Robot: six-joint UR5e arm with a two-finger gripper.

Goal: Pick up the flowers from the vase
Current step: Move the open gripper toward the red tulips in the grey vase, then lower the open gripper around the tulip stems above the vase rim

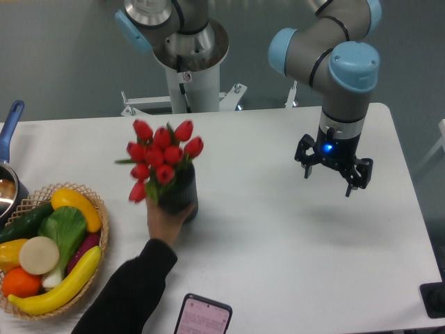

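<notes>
White table [292,243] has the UR5e's gripper [334,174] hovering on the right, jaws spread and holding nothing, well apart from the dark ribbed vase [182,195] a person's hand [165,219] is gripping, red tulips [161,156] sitting in it.

Arm [334,56] built of grey cylindrical segments, joints capped in light blue. Wrist section banded black and silver, small blue light lit on it. Gripper [334,177] black, with dark fingers. Second grey, blue-capped joint seen above white column base [195,87]; bolts on base plate.
</notes>
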